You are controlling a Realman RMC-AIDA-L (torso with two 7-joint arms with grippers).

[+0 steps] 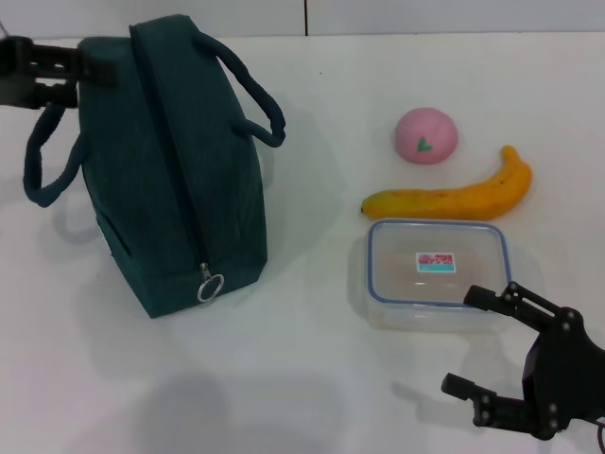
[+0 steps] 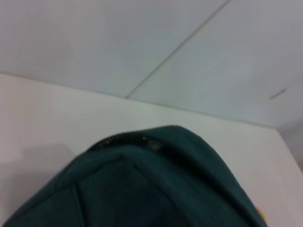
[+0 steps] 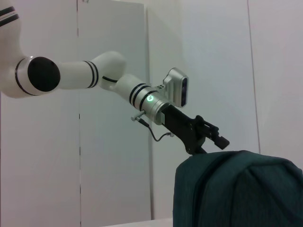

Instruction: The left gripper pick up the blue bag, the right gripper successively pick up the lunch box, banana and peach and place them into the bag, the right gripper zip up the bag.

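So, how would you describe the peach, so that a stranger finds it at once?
Start from the big blue bag standing on the robot's left side of the white table. Opposite it lie three items; farthest from the robot is the peach, behind the banana. It alone is round and pink, with a green leaf mark.

Picture edge cuts off part of the left gripper, jaws open.

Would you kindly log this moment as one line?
blue bag: upright, unzipped | left tool: at bag's far end | right tool: open, near lunch box | banana, peach: on table
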